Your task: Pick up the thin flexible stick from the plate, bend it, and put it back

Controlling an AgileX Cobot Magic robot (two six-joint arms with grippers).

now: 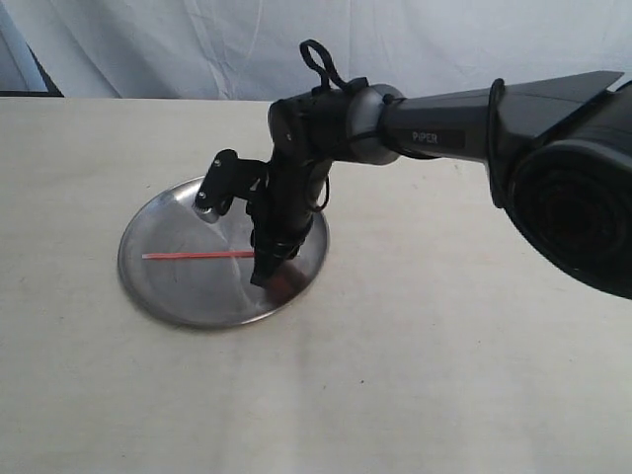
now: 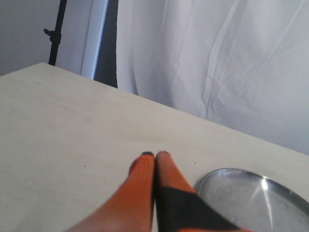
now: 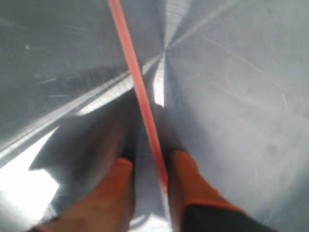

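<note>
Jaws of right gripper [image 3: 150,159] spread astride one end of thin flexible stick [image 3: 135,82] lying on plate [image 3: 231,96], left gripper [image 2: 155,154] has them pressed together; pick-up step, next: pinch, then lift.

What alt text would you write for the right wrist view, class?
The right tool, open, straddles one end of the thin orange-red stick lying on the silver plate; its orange fingers sit either side, not yet closed on it.

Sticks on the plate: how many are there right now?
1. One thin flexible stick lies flat across the plate, one end between the right gripper's open fingers. The arm hides part of the plate, so another could be hidden.
</note>
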